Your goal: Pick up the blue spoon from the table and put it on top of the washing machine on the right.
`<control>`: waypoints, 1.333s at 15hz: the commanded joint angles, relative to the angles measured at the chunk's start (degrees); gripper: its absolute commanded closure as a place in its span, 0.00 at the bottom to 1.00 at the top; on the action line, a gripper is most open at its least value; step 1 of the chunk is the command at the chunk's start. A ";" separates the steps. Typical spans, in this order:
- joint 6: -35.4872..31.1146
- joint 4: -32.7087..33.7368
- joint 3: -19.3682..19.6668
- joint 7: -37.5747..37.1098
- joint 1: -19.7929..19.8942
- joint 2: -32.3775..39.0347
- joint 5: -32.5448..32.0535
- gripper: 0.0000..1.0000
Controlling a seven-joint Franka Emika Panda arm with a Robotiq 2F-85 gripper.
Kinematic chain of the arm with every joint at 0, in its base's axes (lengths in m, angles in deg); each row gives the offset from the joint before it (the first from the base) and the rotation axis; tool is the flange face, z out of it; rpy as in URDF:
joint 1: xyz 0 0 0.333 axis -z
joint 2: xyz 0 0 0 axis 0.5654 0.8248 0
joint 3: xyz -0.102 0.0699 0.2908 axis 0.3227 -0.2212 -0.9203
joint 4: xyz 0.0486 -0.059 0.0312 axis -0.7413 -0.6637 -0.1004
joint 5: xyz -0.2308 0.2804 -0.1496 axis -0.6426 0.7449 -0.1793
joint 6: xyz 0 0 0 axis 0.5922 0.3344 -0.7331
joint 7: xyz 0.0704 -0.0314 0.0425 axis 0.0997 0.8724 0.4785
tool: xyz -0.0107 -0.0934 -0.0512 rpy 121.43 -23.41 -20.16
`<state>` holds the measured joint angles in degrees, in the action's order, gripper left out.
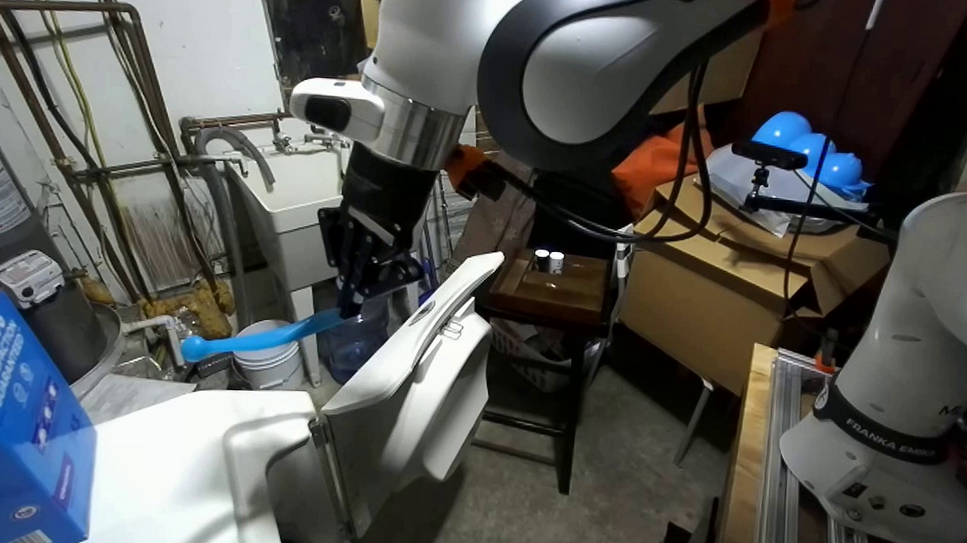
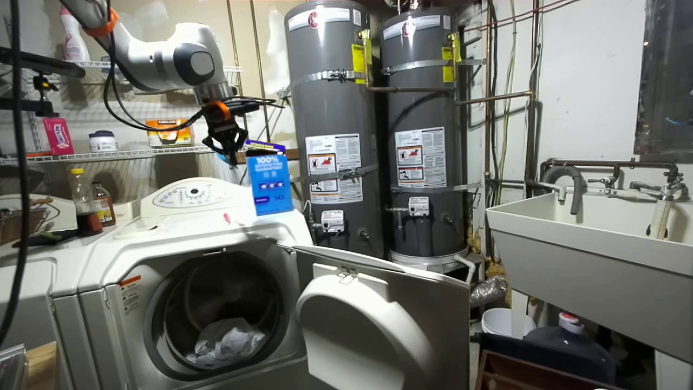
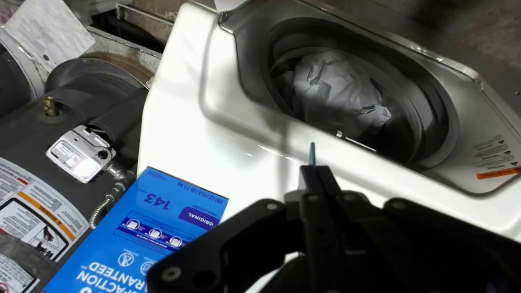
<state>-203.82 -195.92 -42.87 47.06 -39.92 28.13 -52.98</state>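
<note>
Blue spoon carried aloft, pinched near one end

We find the blue spoon point(image 1: 252, 340) slim, smooth and apparently plastic. We judge it light and fairly stiff, unlikely to break in a small drop, though its surface may prove slippery and its slender length quick to swivel about a single pinch point. For best control we would take hold near the middle of the shaft, pads square to its flat sides; a hold close to one end, as noted here, leaves a long lever to tip.

As to position, the hand point(image 1: 351, 304) is pressed together on the spoon, at or near what appears to be its broader end. From there the shaft runs out sideways and, in an exterior view, slopes down to a rounded free end. In the wrist view only a thin blue sliver shows beyond the fingertips point(image 3: 329, 183); how much lies between the pads we cannot tell.

The spoon is well apart from the dark wooden tabletop point(image 1: 561, 296). We judge it over or just beside the front-loading washing machine point(image 3: 240, 150), with no contact apparent. We advise keeping its free end clear of the blue detergent box point(image 2: 272, 187) standing there.
</note>
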 commanded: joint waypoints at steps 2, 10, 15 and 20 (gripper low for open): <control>0.04 0.15 3.64 0.29 -3.54 0.32 0.43 0.97; 17.39 22.51 3.97 -8.18 -13.51 18.48 -6.37 0.99; 19.15 25.23 4.18 -6.87 -16.90 21.39 -6.22 0.97; 20.59 29.21 4.38 -6.42 -17.89 24.47 -6.67 0.99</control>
<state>-183.49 -167.18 -38.90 40.56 -57.41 52.43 -59.81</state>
